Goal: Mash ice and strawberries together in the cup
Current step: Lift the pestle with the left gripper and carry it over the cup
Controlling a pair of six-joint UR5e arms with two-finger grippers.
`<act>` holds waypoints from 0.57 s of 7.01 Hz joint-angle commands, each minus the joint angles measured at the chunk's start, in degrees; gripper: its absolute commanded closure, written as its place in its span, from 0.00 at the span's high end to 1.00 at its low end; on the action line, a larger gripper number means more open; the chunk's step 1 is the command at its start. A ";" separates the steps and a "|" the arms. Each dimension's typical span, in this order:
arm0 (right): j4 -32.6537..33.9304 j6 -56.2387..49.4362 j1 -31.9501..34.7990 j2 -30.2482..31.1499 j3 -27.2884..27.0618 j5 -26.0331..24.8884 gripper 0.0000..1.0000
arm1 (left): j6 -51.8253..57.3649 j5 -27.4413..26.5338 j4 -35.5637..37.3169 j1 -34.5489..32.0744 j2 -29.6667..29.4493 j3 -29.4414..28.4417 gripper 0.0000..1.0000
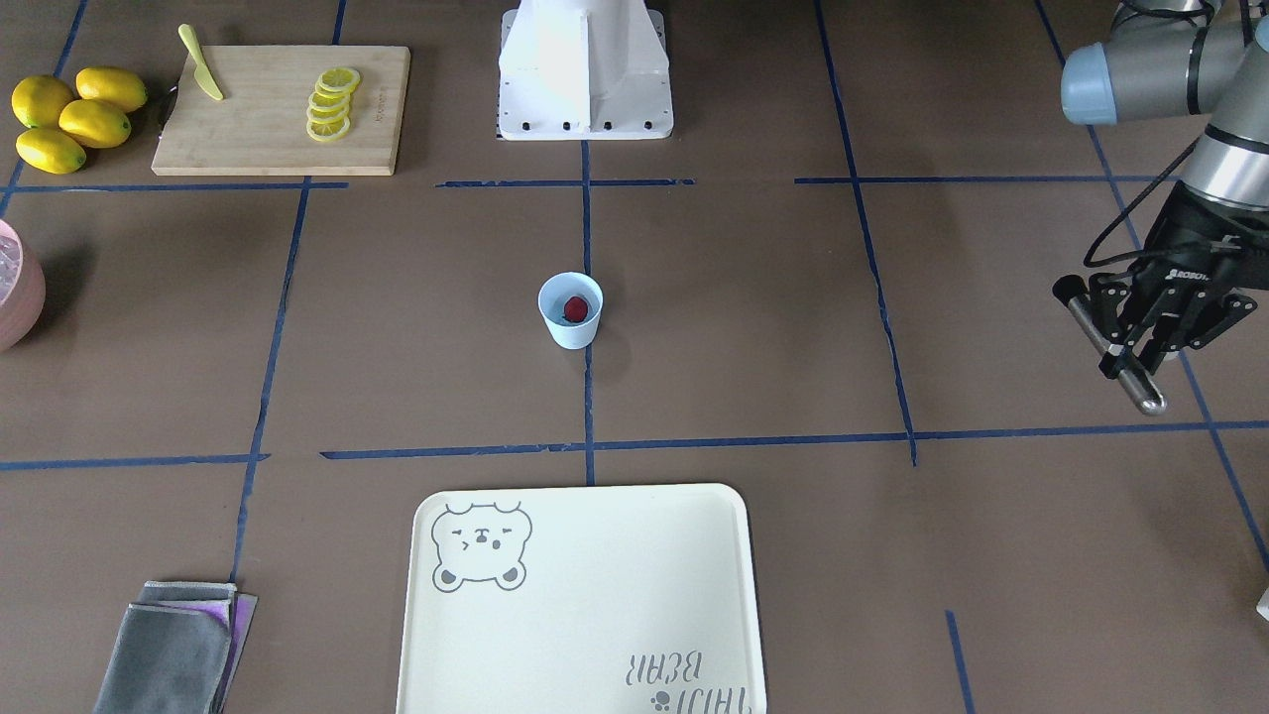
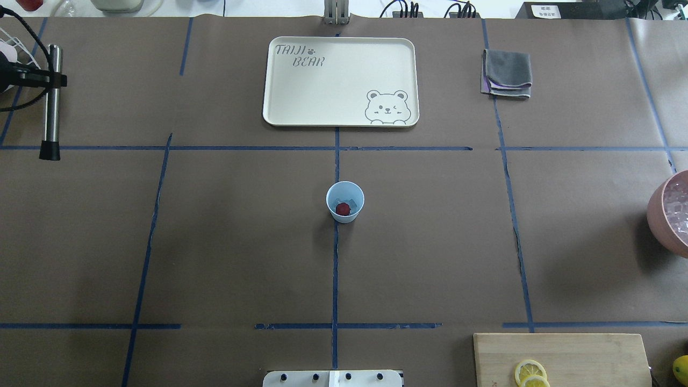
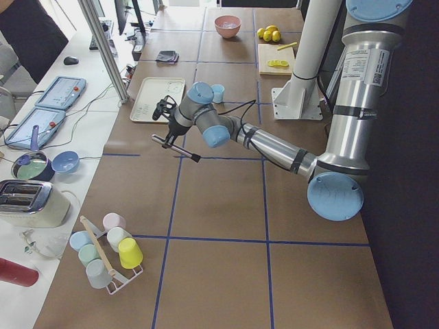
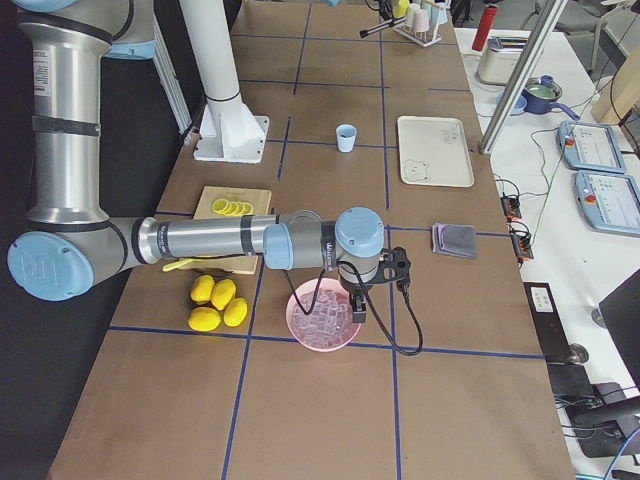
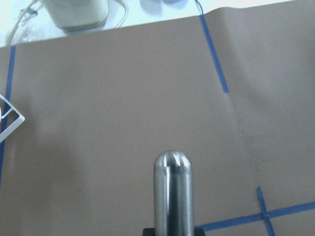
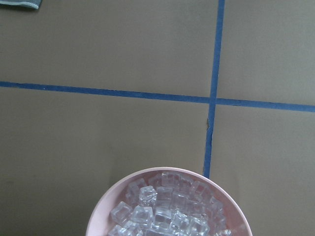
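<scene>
The light-blue cup stands upright at the table's middle, on a blue tape line. One dark-red strawberry lies inside it, with something pale like ice beside it. My left gripper hovers far off at my left, shut on a steel muddler with a black end. The right gripper hangs over the pink bowl of ice cubes; it is open.
A cream bear tray lies beyond the cup, with a folded grey cloth to its right. A cutting board holds lemon slices and a yellow knife; whole lemons lie beside it. A cup rack stands at my far left.
</scene>
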State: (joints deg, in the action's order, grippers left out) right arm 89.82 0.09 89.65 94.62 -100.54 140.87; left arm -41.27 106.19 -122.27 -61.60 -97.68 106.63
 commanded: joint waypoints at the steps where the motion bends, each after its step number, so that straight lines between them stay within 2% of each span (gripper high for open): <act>1: 0.00 0.09 0.00 0.13 -0.35 1.16 0.99 | -2.32 -10.51 -7.73 6.37 -2.86 2.00 0.00; 3: -0.09 -0.09 0.00 0.21 -2.02 0.99 0.99 | -3.38 -22.64 -21.53 13.84 -2.60 1.14 0.00; 4: -0.09 0.00 0.00 0.21 -2.11 1.08 0.99 | -3.38 -24.87 -29.78 16.83 -2.69 1.13 0.00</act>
State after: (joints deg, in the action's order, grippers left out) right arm 89.76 0.06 89.65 94.83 -102.31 141.92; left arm -44.50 85.58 -142.91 -48.66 -100.37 108.03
